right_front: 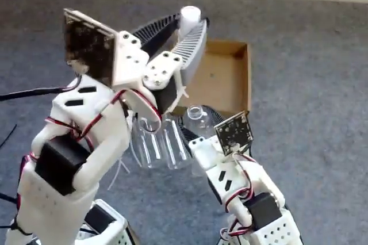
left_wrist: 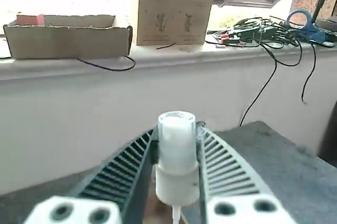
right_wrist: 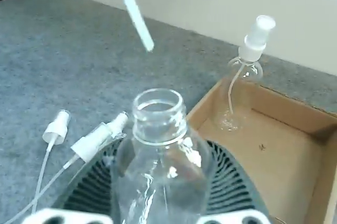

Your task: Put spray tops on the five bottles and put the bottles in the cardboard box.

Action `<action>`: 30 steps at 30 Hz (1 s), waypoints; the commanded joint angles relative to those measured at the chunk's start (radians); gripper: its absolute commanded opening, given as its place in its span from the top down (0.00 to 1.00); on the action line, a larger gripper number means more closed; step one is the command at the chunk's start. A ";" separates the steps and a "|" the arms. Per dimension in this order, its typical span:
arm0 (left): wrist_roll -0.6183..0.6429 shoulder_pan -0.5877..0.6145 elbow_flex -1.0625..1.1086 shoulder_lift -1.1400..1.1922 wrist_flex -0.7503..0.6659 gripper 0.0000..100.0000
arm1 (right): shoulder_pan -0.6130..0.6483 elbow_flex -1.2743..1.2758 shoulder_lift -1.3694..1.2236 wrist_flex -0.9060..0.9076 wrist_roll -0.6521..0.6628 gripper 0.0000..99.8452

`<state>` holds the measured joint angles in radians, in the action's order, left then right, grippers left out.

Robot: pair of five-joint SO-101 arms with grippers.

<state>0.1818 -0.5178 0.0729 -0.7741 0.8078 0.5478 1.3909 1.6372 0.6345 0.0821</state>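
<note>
Centring the dip tube [right_wrist: 134,11] over the bottle [right_wrist: 158,124] clamped in the right claw [right_wrist: 160,182] comes first, before the left claw [left_wrist: 176,132] lowers its pinched spray top [left_wrist: 176,174].

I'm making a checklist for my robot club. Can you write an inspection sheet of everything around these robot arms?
Surface: grey carpet-like covering.
Job's things: cardboard box with one capped bottle standing inside; open bottle; spray top held up high; two loose spray tops lying on the surface; more clear bottles between the arms.
Clutter: nothing seen.
Grippers: left gripper shut on the spray top; right gripper shut on the open bottle.
Cables: arm wires; black cable.
Surroundings: windowsill with another box and tangled cables.
</note>
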 commanded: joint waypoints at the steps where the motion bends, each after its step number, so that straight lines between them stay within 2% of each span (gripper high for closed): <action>1: 0.009 -0.021 -0.036 -0.001 -0.026 0.99 | -0.008 -0.004 0.008 -0.027 -0.011 1.00; 7: 0.005 -0.114 0.010 -0.001 -0.026 0.99 | -0.012 -0.004 0.008 -0.027 -0.011 1.00; 14: 0.005 -0.071 0.064 -0.004 -0.029 0.99 | -0.012 -0.004 0.008 -0.025 -0.011 1.00; 25: 0.003 -0.071 0.076 -0.001 -0.025 0.99 | -0.012 -0.004 0.008 -0.025 -0.011 1.00; 30: 0.003 -0.074 0.222 -0.001 -0.031 0.99 | -0.013 -0.008 0.016 -0.025 -0.017 1.00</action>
<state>0.1803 -0.6099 0.2417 -0.7741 0.8078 0.5478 1.3909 1.6387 0.6345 0.0790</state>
